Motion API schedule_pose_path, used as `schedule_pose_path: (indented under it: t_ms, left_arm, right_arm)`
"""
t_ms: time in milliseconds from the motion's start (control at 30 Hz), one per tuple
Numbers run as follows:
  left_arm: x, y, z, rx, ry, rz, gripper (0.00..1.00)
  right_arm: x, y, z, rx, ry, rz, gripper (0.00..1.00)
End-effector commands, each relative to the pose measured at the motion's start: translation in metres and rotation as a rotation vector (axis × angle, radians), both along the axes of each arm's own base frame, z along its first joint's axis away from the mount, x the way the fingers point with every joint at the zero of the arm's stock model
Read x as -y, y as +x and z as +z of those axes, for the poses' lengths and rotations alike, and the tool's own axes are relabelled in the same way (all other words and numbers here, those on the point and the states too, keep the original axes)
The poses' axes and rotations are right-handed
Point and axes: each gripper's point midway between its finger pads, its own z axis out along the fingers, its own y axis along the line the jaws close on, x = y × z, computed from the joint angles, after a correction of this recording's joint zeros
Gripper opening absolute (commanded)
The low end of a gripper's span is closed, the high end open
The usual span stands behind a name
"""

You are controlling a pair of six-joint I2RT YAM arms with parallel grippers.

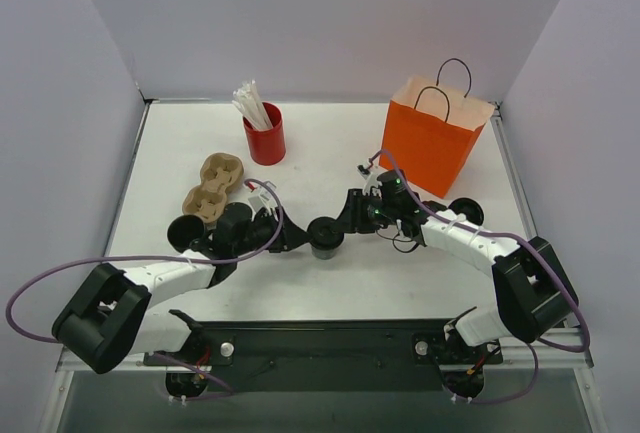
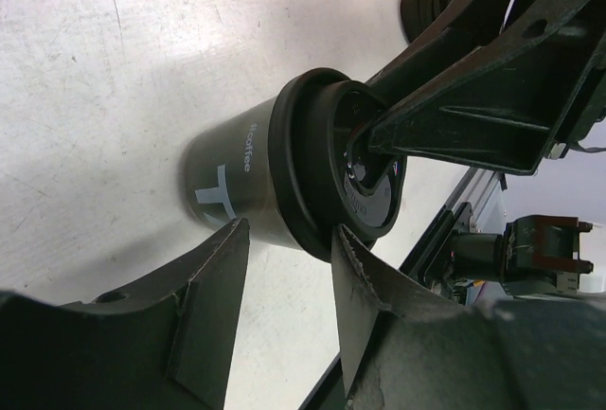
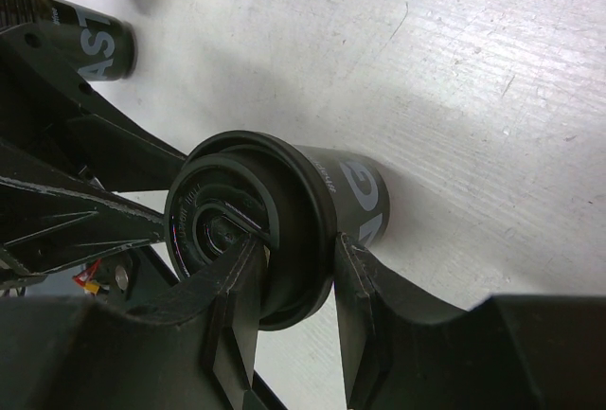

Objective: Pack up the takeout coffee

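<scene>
Top external view: white table point(image 1: 330, 168); centre cup point(image 1: 326, 237) stands upright mid-table with its lid point(image 2: 301, 159) on, and both arms meet at it.
stack of empty cups: at 9 o'clock from the centre cup, standing on the table just beside the near end of the carrier; nothing grips it.
carrier point(image 1: 213, 187): two-well pulp tray at 10 o'clock, both wells empty.
orange bag point(image 1: 432, 143): between 1 and 2 o'clock, upright, mouth open; the inside does not show.
red cup point(image 1: 265, 135): at 11 o'clock, holding white sticks point(image 1: 250, 103); not part of the job.
right gripper point(image 3: 294, 263): clenched on the centre cup's lid edge, one finger across the lid top, the other against the wall under the rim.
left gripper point(image 2: 289, 240): jaws straddle the same cup from the 9 o'clock side, one finger by the wall, one at the lid rim; cannot tell whether they press.
progress: early, by my reading; the centre cup does not sit in the carrier or the bag.
left to do: probably seat the centre cup in a well, then the bag.
</scene>
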Motion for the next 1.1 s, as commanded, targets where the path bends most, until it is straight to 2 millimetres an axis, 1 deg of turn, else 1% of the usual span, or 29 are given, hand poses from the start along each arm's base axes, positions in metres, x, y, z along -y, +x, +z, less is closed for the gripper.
schedule_pose_path:
  t_ms: [0, 133, 167, 200, 233, 267, 300, 433, 667, 867, 933, 967, 1067]
  left_arm:
    - [0.01, 0.015, 0.022, 0.067, -0.048, 0.003, 0.5]
    - [0.006, 0.017, 0.015, 0.045, -0.018, 0.035, 0.47]
    - [0.002, 0.016, 0.006, 0.011, 0.01, 0.05, 0.46]
    - [-0.002, 0.02, 0.003, 0.002, 0.033, 0.082, 0.46]
    - [-0.005, 0.021, -0.004, -0.021, 0.058, 0.096, 0.45]
    - [-0.008, 0.019, -0.013, -0.055, 0.095, 0.102, 0.45]
    - [-0.01, 0.022, -0.015, -0.062, 0.11, 0.118, 0.44]
    - [-0.016, 0.019, -0.034, -0.117, 0.16, 0.136, 0.41]
    - [-0.018, 0.019, -0.054, -0.142, 0.208, 0.137, 0.4]
    - [-0.021, 0.021, -0.065, -0.157, 0.237, 0.145, 0.38]
    - [-0.023, 0.018, -0.069, -0.173, 0.252, 0.143, 0.38]
    - [-0.022, 0.019, -0.068, -0.175, 0.25, 0.141, 0.38]
    - [-0.017, 0.018, -0.053, -0.156, 0.225, 0.112, 0.38]
  right_arm:
    - [0.03, -0.022, -0.045, -0.09, -0.171, -0.027, 0.14]
    - [0.03, -0.022, -0.046, -0.092, -0.172, -0.029, 0.14]
    - [0.029, -0.022, -0.045, -0.088, -0.169, -0.027, 0.14]
    - [0.03, -0.022, -0.045, -0.087, -0.17, -0.027, 0.14]
    - [0.03, -0.022, -0.046, -0.087, -0.173, -0.025, 0.14]
    - [0.029, -0.022, -0.045, -0.086, -0.172, -0.023, 0.14]
    - [0.03, -0.023, -0.047, -0.089, -0.176, -0.022, 0.14]
    - [0.033, -0.023, -0.052, -0.092, -0.191, -0.024, 0.14]
    - [0.037, -0.029, -0.067, -0.12, -0.21, -0.024, 0.14]
    - [0.039, -0.03, -0.074, -0.134, -0.218, -0.028, 0.13]
    - [0.04, -0.028, -0.075, -0.137, -0.219, -0.032, 0.14]
    - [0.041, -0.028, -0.076, -0.143, -0.222, -0.03, 0.13]
    - [0.041, -0.026, -0.075, -0.133, -0.226, -0.02, 0.13]
